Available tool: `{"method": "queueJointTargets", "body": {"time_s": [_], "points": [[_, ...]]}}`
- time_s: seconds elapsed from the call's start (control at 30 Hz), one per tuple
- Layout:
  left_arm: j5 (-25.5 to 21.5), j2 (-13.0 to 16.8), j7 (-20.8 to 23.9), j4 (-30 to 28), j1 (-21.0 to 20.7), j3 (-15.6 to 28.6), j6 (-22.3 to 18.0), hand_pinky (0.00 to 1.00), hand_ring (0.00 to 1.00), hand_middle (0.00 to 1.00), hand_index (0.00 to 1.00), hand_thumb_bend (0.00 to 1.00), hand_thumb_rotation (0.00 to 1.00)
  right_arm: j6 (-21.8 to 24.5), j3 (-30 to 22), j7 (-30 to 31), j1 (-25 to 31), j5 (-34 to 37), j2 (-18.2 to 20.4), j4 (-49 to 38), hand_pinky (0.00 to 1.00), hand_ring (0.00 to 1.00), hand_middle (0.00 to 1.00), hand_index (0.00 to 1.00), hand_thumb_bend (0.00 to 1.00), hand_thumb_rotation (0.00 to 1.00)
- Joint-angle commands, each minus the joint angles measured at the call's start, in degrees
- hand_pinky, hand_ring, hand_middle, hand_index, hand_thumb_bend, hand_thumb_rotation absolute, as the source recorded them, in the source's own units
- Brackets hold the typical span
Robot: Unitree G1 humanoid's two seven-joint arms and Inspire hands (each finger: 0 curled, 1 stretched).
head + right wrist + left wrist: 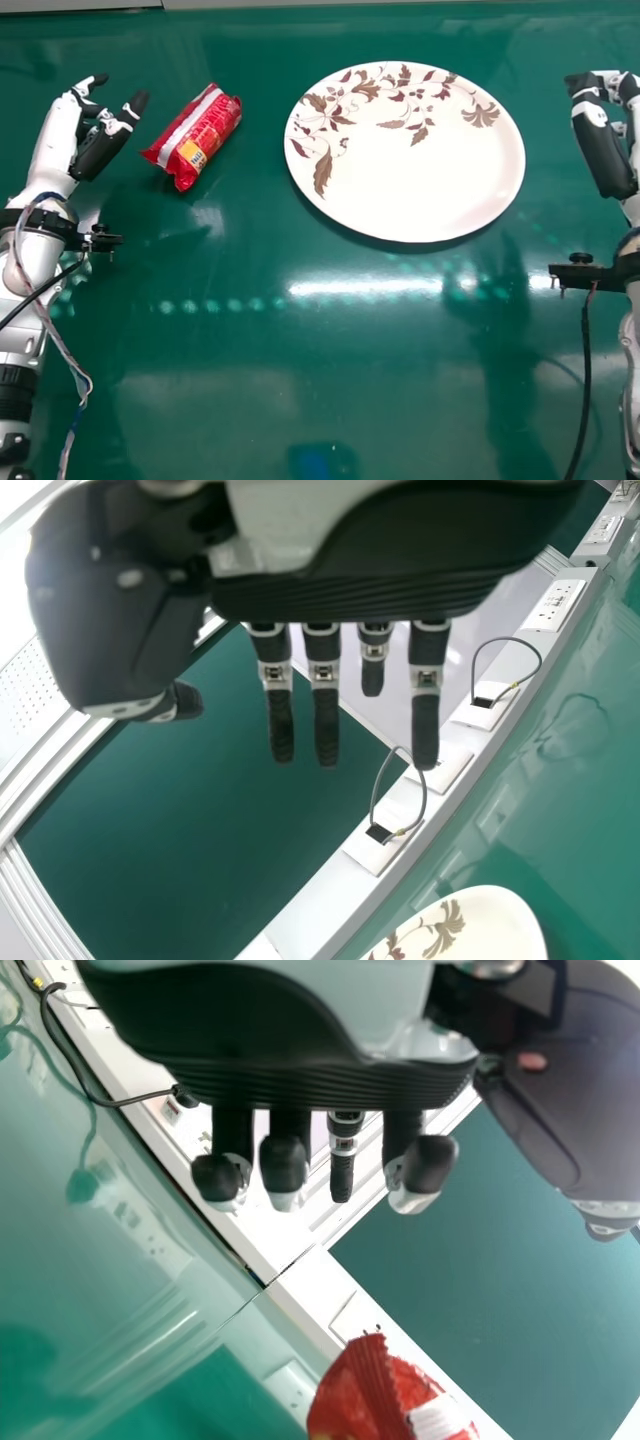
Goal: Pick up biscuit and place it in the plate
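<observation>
In the head view my left hand [92,140] is at the left, open, a short way left of the red biscuit packet [200,135], with a gap between them. The packet lies at a slant on the green table. To its right is the white plate [410,170] with brown leaf patterns, bare inside. My right hand [604,135] stands open at the far right, apart from the plate. In the left wrist view my left hand [280,1080] has relaxed fingers, and part of the packet [375,1395] shows. The right wrist view has my right hand [350,600] with straight fingers and the plate [475,925].
The glossy green table [300,400] reflects light in front of the plate. Cables [586,390] hang from both forearms. Along a white ledge [410,830] in the right wrist view are sockets and looped grey cables.
</observation>
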Motion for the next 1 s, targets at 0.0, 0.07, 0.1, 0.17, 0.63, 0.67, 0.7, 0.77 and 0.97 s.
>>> {"method": "queueJointTargets", "body": {"time_s": [0.0, 0.07, 0.1, 0.17, 0.63, 0.67, 0.7, 0.77, 0.97], "points": [[0.85, 0.74, 0.51, -0.54, 0.61, -0.54, 0.48, 0.00, 0.00, 0.99, 0.00, 1.00, 1.00, -0.78, 0.13, -0.68, -0.03, -0.16, 0.01, 0.44, 0.60, 0.72, 0.76, 0.75, 0.53, 0.23], [1.46, 0.87, 0.88, -0.64, 0.39, -0.82, 0.68, 0.00, 0.00, 0.99, 0.00, 1.00, 1.00, -0.71, 0.19, -0.62, -0.19, -0.30, -0.16, 0.65, 0.60, 0.72, 0.77, 0.75, 0.53, 0.23], [1.92, 0.96, 1.07, -0.57, 0.26, -0.98, 0.67, 0.00, 0.00, 0.99, 0.00, 1.00, 0.99, -0.69, 0.19, -0.61, -0.29, -0.28, -0.18, 0.76, 0.60, 0.72, 0.77, 0.75, 0.53, 0.24], [3.02, 1.28, 1.58, -0.25, 0.00, -1.39, 0.34, 0.00, 0.00, 1.00, 0.00, 1.00, 0.98, -1.12, 0.07, -0.81, -0.45, -0.02, -0.06, 1.12, 0.59, 0.71, 0.76, 0.75, 0.53, 0.23], [3.70, 1.01, -1.60, -0.50, -3.78, -4.43, 4.29, 0.00, 0.00, 1.00, 0.00, 1.00, 0.87, -1.69, -0.47, -1.01, -1.24, 0.74, -0.69, 2.32, 0.52, 0.66, 0.74, 0.74, 0.54, 0.24], [4.07, 0.93, -2.24, -0.87, -4.28, -5.03, 5.55, 0.00, 0.00, 1.00, 0.00, 1.00, 0.86, -1.84, -0.56, -0.98, -1.42, 0.99, -0.66, 2.48, 0.52, 0.67, 0.74, 0.74, 0.54, 0.24], [4.43, 0.89, -2.89, -1.16, -4.82, -5.65, 6.80, 0.00, 0.00, 1.00, 0.00, 1.00, 0.85, -2.11, -0.69, -0.96, -1.57, 1.32, -0.65, 2.66, 0.51, 0.66, 0.74, 0.74, 0.54, 0.24], [5.82, 1.20, -4.82, -1.86, -6.06, -7.39, 10.30, 0.00, 0.00, 0.98, 0.00, 1.00, 0.86, -2.46, -1.16, -1.06, -1.75, 2.05, -0.39, 2.74, 0.49, 0.64, 0.73, 0.74, 0.54, 0.23], [9.87, 2.30, -9.12, -0.14, -9.99, -12.07, 13.77, 0.00, 0.00, 0.89, 0.00, 1.00, 0.85, -2.57, -1.68, -1.26, -2.15, 2.65, -0.31, 2.52, 0.39, 0.54, 0.70, 0.73, 0.54, 0.20]]}}
